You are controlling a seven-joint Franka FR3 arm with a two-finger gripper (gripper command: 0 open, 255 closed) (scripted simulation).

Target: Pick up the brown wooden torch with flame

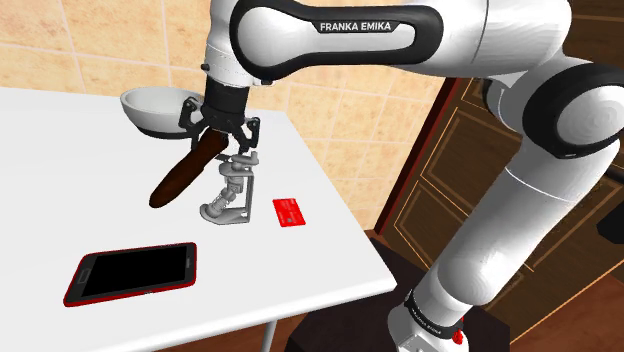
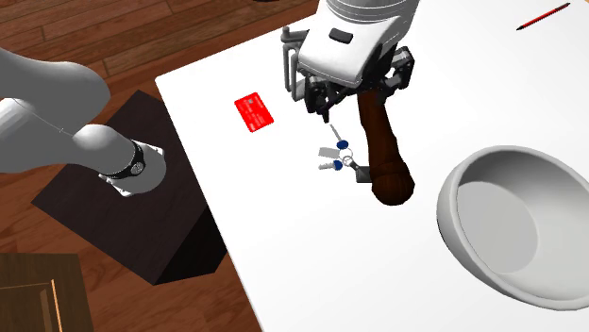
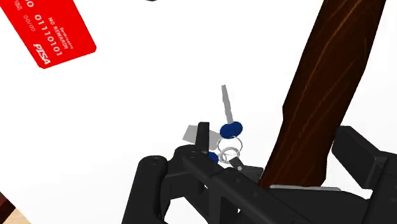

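Torch (image 1: 185,175) not yet held, seen against the white bench (image 1: 60,170) below the open pincer.
Black fingers stand open around the dark brown shaft at one end, not yet gripping it; whether the free end touches the bench, I can't tell. Crowding in just beside the shaft, almost under the pincer, is a bunch of keys (image 2: 335,157) with blue heads. A red card (image 2: 255,111) lies just past them, a white bowl (image 2: 514,226) sits near the torch's other side, and a red-rimmed phone (image 1: 130,272) lies well apart.
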